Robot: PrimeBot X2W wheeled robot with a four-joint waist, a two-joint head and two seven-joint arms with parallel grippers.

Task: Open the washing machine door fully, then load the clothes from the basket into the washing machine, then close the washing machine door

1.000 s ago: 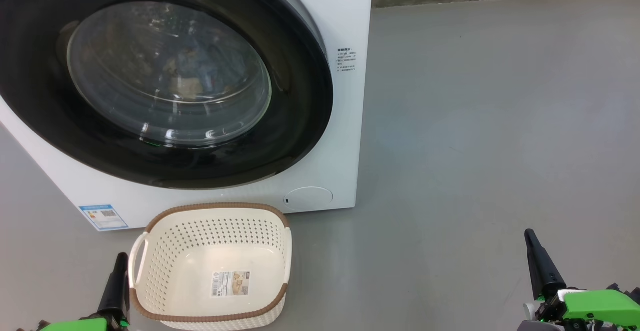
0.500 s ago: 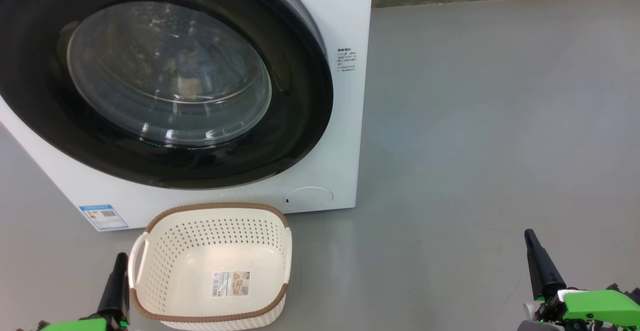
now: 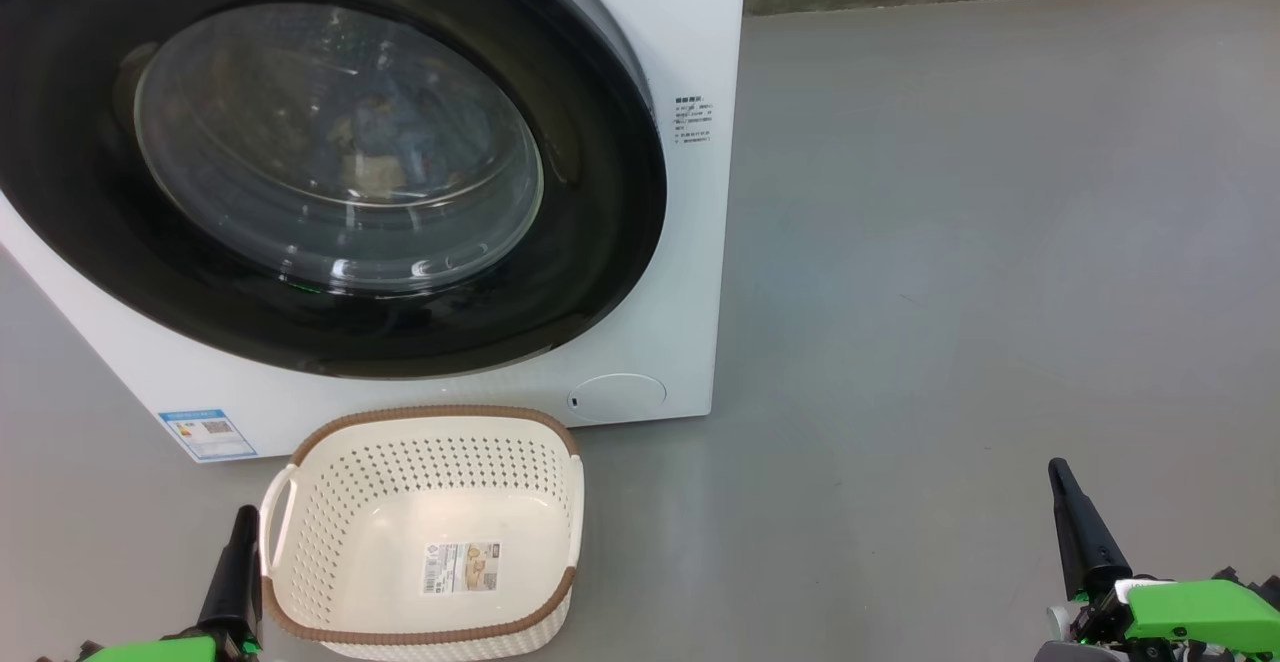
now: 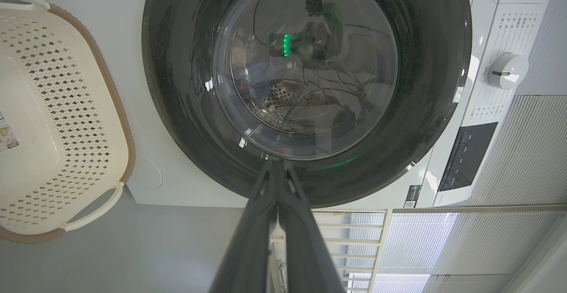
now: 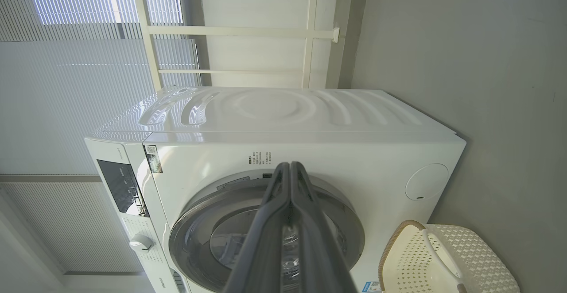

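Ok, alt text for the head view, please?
A white washing machine with its round black door ajar; bluish clothes show through it. An empty basket sits on the grey floor before it, the shut left hand beside it and the shut right hand far right.

We find the washing machine door [image 3: 600, 192] partly open, its right edge standing off the washing machine [image 3: 700, 42]; its black ring covers nearly the whole front. The basket [image 3: 436, 409] sits on the floor [image 3: 950, 242] close in front of the machine's lower edge, w/ the left claw [image 3: 243, 517] just beside its left handle, so it's tight there. Basket top is open, reachable from above. Right of machine & basket we've got wide bare floor; the right claw [image 3: 1057, 470] has free room all round.
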